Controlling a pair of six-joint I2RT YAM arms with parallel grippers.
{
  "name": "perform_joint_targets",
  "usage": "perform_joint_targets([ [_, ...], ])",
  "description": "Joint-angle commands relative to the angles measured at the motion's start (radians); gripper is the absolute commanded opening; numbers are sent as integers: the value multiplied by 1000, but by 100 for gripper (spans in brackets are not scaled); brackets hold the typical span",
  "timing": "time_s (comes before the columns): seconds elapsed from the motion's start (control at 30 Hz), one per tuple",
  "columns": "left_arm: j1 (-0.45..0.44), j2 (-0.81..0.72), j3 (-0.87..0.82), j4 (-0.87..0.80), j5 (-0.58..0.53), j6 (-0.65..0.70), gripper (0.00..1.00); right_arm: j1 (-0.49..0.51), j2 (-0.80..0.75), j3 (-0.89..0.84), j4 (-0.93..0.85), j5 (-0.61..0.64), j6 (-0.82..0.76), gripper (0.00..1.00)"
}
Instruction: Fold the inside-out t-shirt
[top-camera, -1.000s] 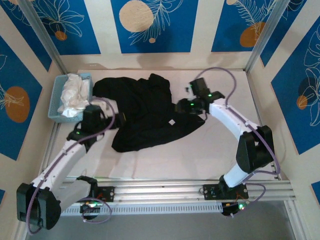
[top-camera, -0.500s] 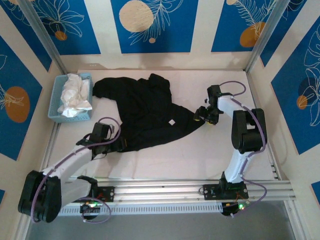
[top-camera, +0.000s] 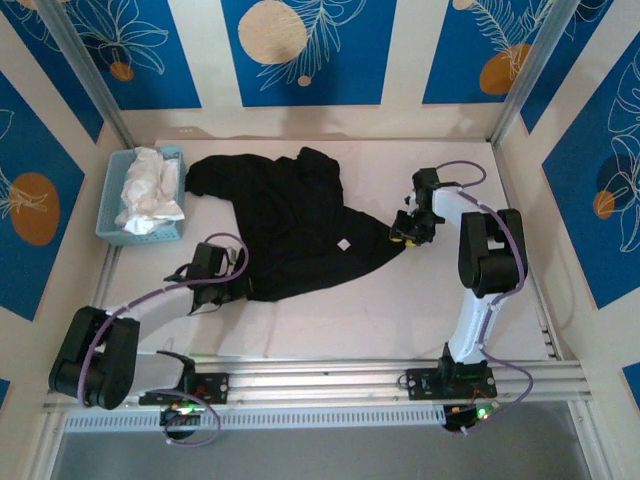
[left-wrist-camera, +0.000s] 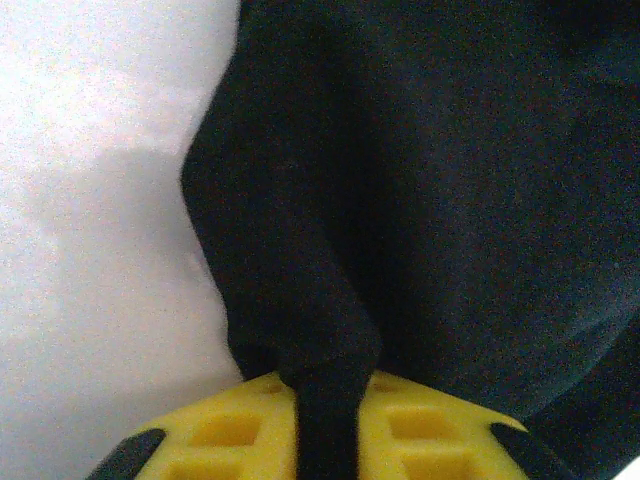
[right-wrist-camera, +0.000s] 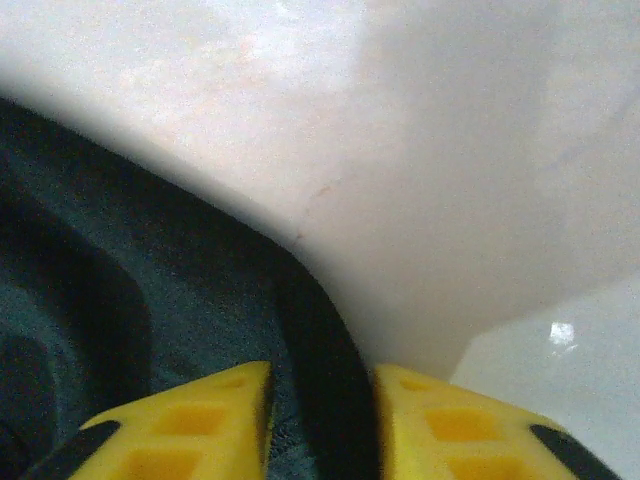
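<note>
The black inside-out t-shirt (top-camera: 290, 225) lies rumpled across the middle of the white table, a small pale tag (top-camera: 343, 244) showing on it. At its lower left corner my left gripper (top-camera: 232, 288) is low on the table, and the left wrist view has its yellow fingers (left-wrist-camera: 235, 430) shut on a pinched fold of the black cloth (left-wrist-camera: 325, 400). My right gripper (top-camera: 400, 235) is at the shirt's right tip. There the right wrist view shows its yellow fingers (right-wrist-camera: 200, 420) closing on the shirt's black edge (right-wrist-camera: 320, 370).
A blue basket (top-camera: 140, 195) holding a white cloth garment (top-camera: 148, 190) stands at the back left, close to the shirt's left sleeve. Bare white table (top-camera: 440, 300) lies in front of and to the right of the shirt. Metal frame posts stand at the back corners.
Both arms dropped to the table at the shirt's lower left corner and right tip. The left gripper closed on the cloth; the right is still closing.
</note>
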Motion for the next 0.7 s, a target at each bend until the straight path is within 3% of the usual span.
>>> perform_joint_targets([
  [0.0,-4,-47,-17,-26,17,5,2,-5,-53,-24,9,-11,5,14],
  [0.07,-3,-106,-12,-55,-7,6,0,-4,-109,-66,16,-11,21,9],
  [0.17,-4,-215,-6,-117,-68,4,0,18,-204,-156,21,-27,56,10],
  [0.23,-4,-273,-7,-151,-107,2,0,54,-246,-207,-2,-6,69,20],
  [0.43,-4,-296,-6,-181,-80,-1,0,220,-394,-259,-54,279,88,56],
  [0.53,-4,-283,-8,-175,-67,-3,0,354,-402,-244,-16,218,87,59],
  [0.67,-4,-276,-11,-167,-72,-2,0,469,-257,-172,5,153,114,53],
])
